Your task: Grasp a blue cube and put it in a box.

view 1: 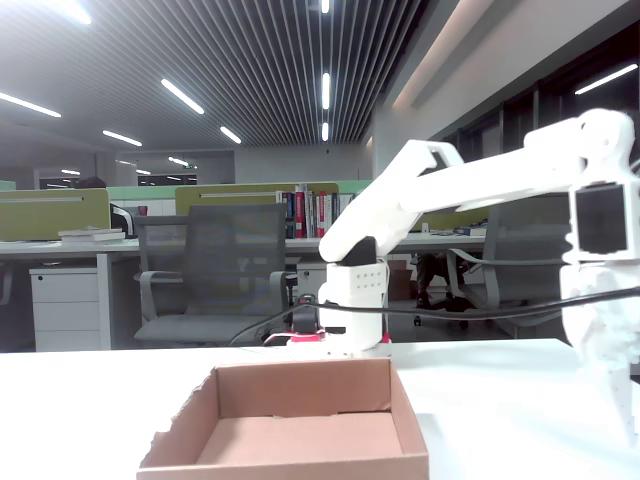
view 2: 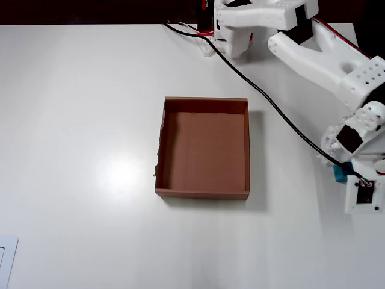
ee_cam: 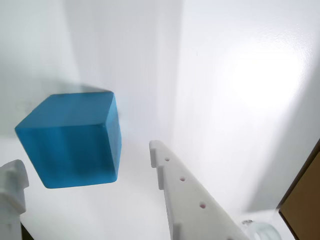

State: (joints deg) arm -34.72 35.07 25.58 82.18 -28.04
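1. The blue cube [ee_cam: 70,140] sits on the white table [view 2: 78,120], well right of the cardboard box [view 2: 203,192] in the overhead view.
2. The gripper [ee_cam: 87,167] hovers over it, jaws partly open, both fingers apart from it.
3. It looks light, rigid and matte; opposite flat faces should offer a firm, non-slip hold.

White table [view 2: 78,120]: box [view 2: 203,192], blue cube [ee_cam: 70,140].
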